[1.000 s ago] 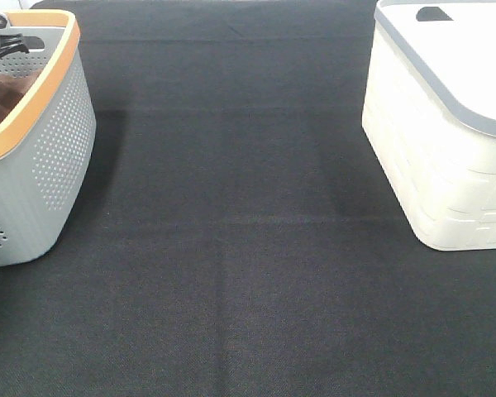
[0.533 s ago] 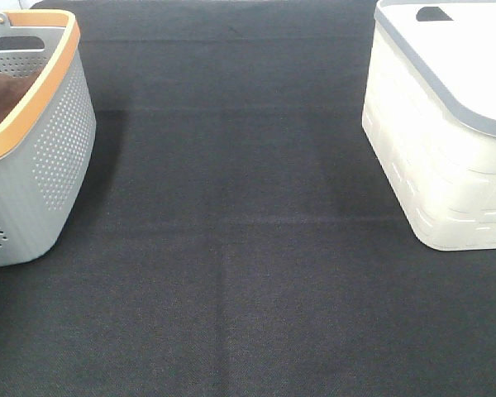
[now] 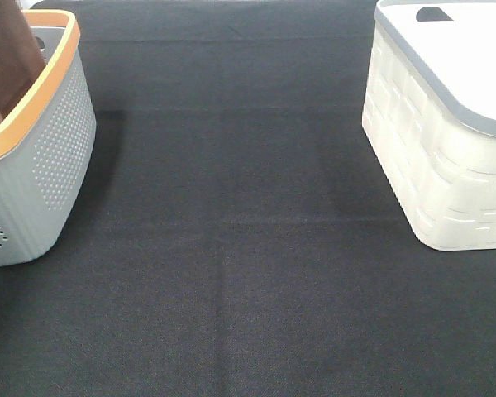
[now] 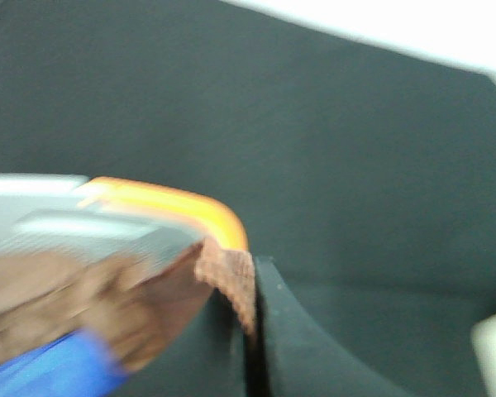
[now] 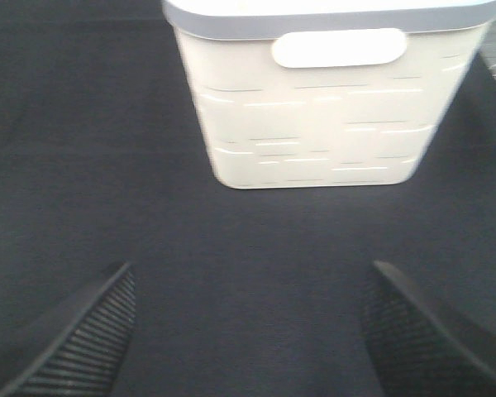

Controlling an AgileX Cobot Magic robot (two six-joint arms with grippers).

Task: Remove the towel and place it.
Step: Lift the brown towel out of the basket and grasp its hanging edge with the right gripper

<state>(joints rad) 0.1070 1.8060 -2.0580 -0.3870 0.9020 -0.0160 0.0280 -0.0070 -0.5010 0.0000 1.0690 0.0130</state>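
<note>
A reddish-brown towel (image 3: 8, 54) hangs over the grey basket with the orange rim (image 3: 41, 74) at the far left, its top running out of the exterior high view. In the blurred left wrist view, an edge of the towel (image 4: 229, 281) is pinched between the fingers of my left gripper (image 4: 252, 339), which is shut on it above the basket's orange rim (image 4: 190, 207). More brown cloth (image 4: 58, 289) lies lower in the basket. My right gripper (image 5: 248, 331) is open and empty, well above the black mat, facing the white basket (image 5: 322, 116).
The white lidded basket (image 3: 446, 124) with a grey rim stands at the right of the table. A black mat (image 3: 231, 231) covers the table between the two baskets. Something blue (image 4: 41, 372) shows blurred at the edge of the left wrist view.
A second ago my left gripper was down inside the grey basket. It has since risen out of the exterior view, and the towel now hangs lifted above the basket.
</note>
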